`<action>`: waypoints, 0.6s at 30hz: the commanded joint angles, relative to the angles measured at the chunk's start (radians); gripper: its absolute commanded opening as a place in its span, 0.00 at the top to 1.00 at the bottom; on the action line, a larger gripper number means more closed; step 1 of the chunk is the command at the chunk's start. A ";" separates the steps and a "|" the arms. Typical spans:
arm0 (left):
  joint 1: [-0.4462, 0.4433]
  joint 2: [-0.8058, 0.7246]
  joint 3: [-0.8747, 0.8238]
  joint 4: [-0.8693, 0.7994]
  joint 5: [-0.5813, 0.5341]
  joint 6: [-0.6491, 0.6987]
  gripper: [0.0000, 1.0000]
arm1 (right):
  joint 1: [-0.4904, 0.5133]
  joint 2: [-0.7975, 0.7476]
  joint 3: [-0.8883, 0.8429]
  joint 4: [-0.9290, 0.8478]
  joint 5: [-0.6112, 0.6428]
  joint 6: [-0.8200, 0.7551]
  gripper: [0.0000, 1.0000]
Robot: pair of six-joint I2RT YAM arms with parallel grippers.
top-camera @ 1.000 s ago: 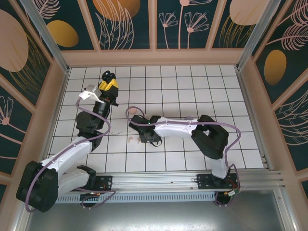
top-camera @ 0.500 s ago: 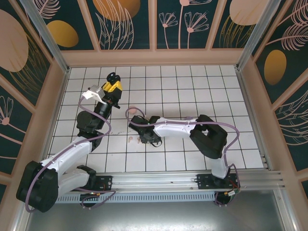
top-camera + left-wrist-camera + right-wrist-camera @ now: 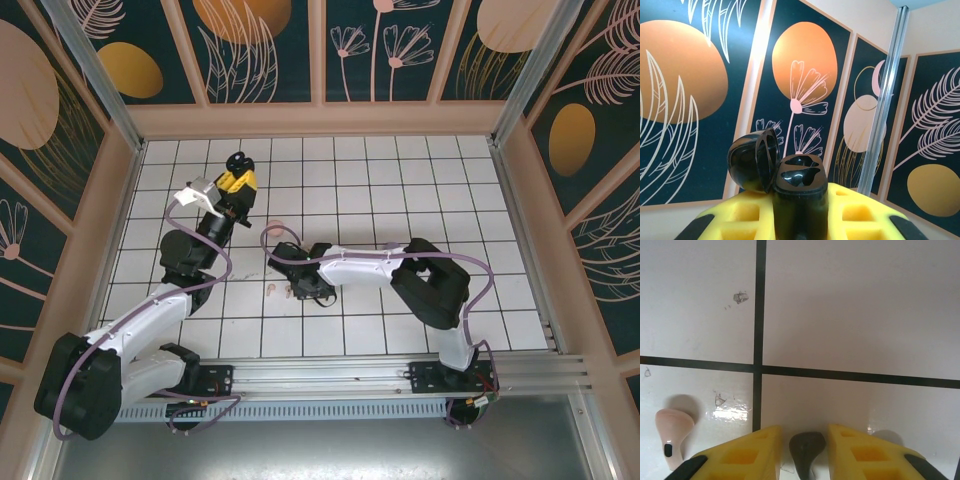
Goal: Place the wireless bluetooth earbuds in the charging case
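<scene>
Left jaws clamp the black charging case (image 3: 800, 200), lid open and base in view, above the tabletop's (image 3: 400, 180) far-left part. Right jaws stand slightly apart around a dark earbud (image 3: 807, 446), partly cut off, toward the near edge. A pink earbud (image 3: 671, 432) lies near.

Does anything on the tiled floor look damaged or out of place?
A pink earbud lies loose on the white tiles near the right gripper, not in any case. Small chipped marks scar the tiles near the dark seams.

bright even light, soft shadows, a glare patch on the tiled floor (image 3: 735, 412)
</scene>
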 commanded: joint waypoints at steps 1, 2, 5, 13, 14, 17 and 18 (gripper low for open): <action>0.006 0.002 0.013 0.024 0.022 -0.013 1.00 | 0.005 0.017 -0.019 0.006 0.000 0.018 0.71; 0.006 0.003 0.013 0.024 0.028 -0.013 1.00 | 0.004 0.015 -0.021 0.007 -0.001 0.018 0.72; 0.006 0.009 0.018 0.024 0.042 -0.019 1.00 | 0.005 0.015 -0.026 0.010 0.000 0.019 0.73; 0.006 0.014 0.021 0.024 0.092 -0.023 1.00 | -0.001 0.008 -0.050 0.030 -0.003 0.018 0.79; 0.006 0.015 0.022 0.023 0.101 -0.023 1.00 | -0.002 0.005 -0.053 0.033 -0.003 0.017 0.80; 0.006 0.018 0.023 0.027 0.132 -0.025 1.00 | -0.004 -0.008 -0.065 0.043 -0.002 0.016 0.82; 0.006 0.022 0.023 0.029 0.143 -0.024 1.00 | -0.005 -0.016 -0.067 0.047 -0.001 0.014 0.83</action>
